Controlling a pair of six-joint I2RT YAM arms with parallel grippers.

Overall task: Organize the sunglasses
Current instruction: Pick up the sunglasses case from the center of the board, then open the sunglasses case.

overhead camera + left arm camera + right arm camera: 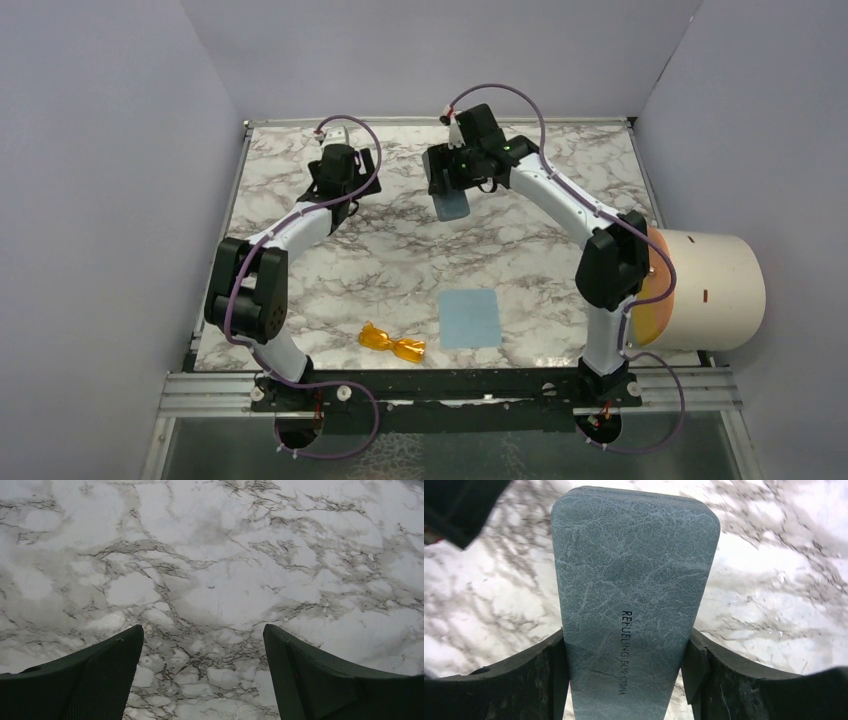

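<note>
Closest in, by the near edge of the bench [300,250], the orange sunglasses [392,343] lie untouched, with the blue cloth [470,318] flat just to their right. Up at the far left, the left jaws are spread wide over bare marble, with nothing between them. Over to the right, the right jaws pinch the grey-blue case [634,580] by its long sides, seemingly held clear of the bench. Early days, I'd say: only the case is in hand, and the glasses have yet to be put away.
</note>
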